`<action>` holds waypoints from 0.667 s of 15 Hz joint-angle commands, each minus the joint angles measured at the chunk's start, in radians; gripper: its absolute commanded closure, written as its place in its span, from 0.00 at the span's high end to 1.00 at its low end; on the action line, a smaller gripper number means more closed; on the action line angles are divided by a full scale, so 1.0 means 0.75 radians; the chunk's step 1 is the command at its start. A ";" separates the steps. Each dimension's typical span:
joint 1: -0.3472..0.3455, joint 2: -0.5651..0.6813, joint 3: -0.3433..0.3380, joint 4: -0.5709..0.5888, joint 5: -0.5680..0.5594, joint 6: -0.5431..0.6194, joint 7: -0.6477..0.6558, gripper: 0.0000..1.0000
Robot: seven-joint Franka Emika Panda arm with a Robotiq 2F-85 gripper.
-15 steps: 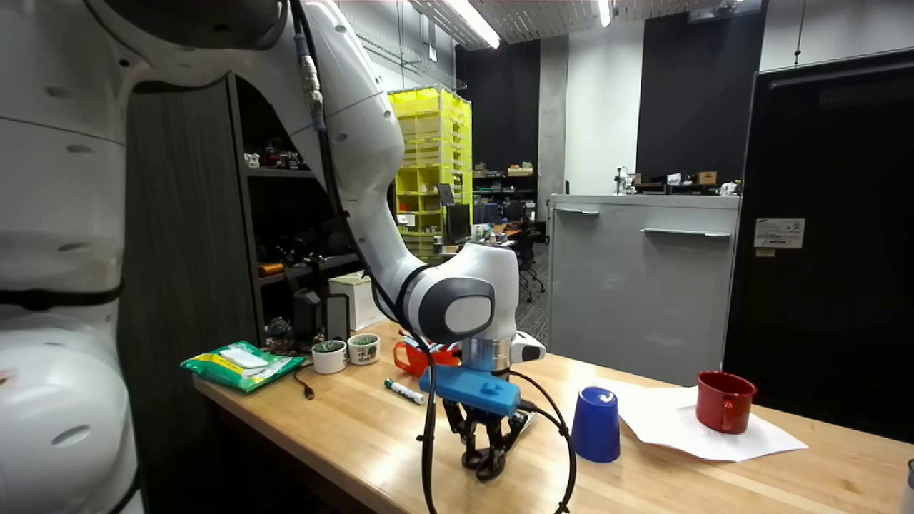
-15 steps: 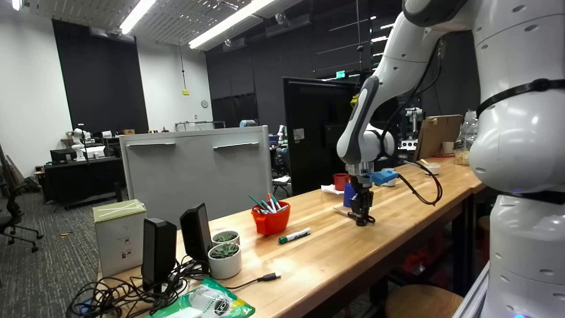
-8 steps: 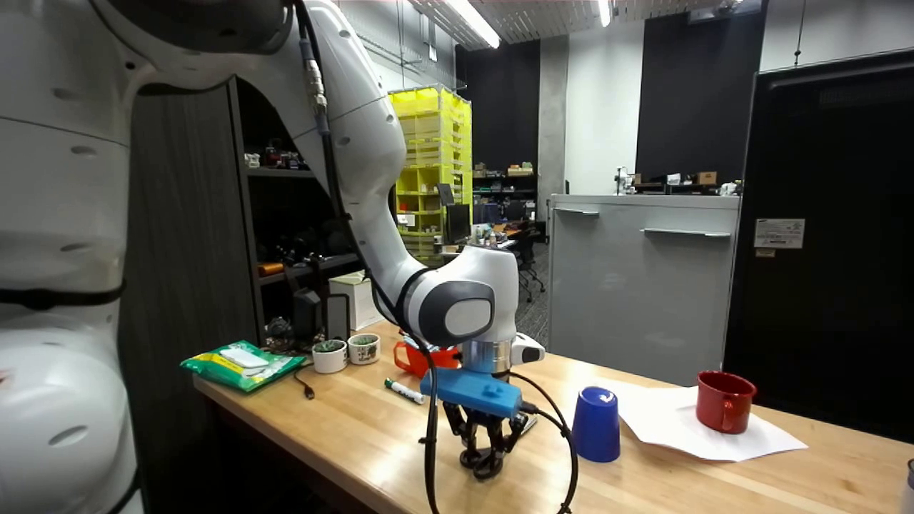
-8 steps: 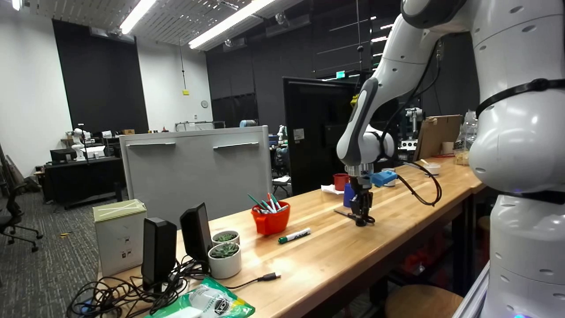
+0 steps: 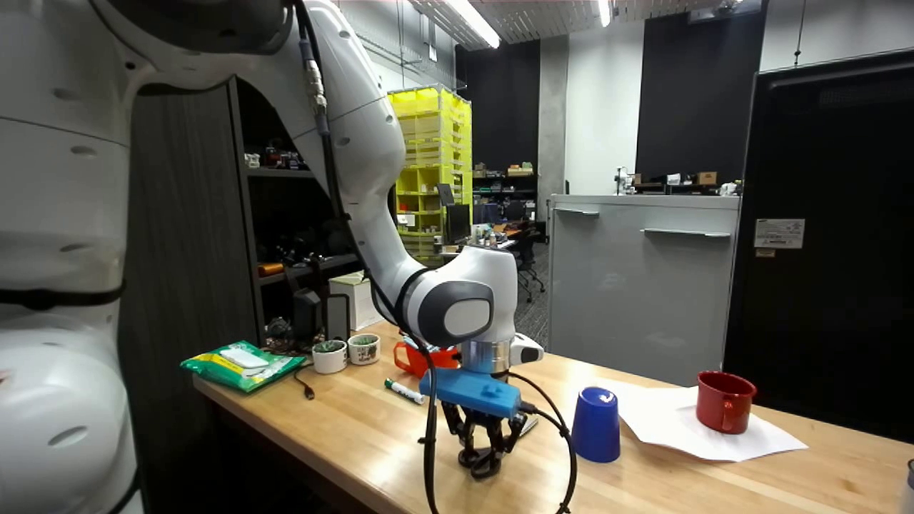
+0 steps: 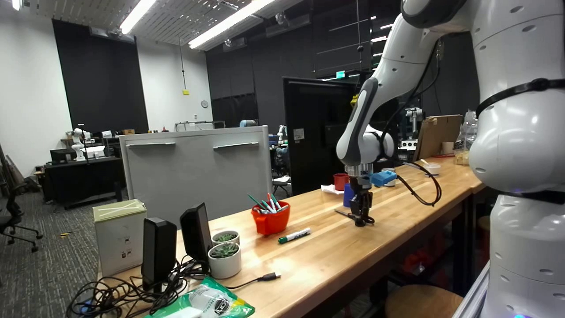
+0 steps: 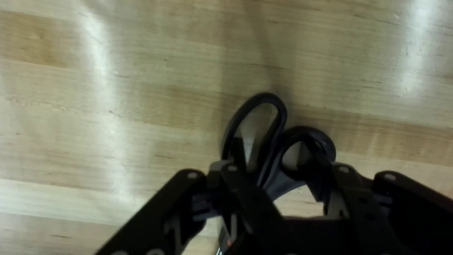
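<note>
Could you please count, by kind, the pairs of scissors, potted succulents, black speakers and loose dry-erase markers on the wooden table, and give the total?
Pairs of scissors: 1
Potted succulents: 2
Black speakers: 2
Loose dry-erase markers: 1
Total: 6

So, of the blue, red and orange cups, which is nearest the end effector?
The blue cup: it stands close by the end effector, while the red cup, on white paper, and the orange cup, holding markers, both stand farther off.

The gripper [image 5: 483, 450] stands at what look like scissors [image 5: 488, 473], near a blue cup [image 5: 597, 425].
</note>
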 commanded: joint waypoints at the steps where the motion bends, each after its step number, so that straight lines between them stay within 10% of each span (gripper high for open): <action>1: -0.013 0.067 0.024 0.003 0.029 0.046 -0.033 0.19; 4: -0.026 0.063 0.021 0.003 0.029 0.049 -0.038 0.02; 10: -0.023 0.056 0.021 0.000 0.014 0.047 -0.029 0.06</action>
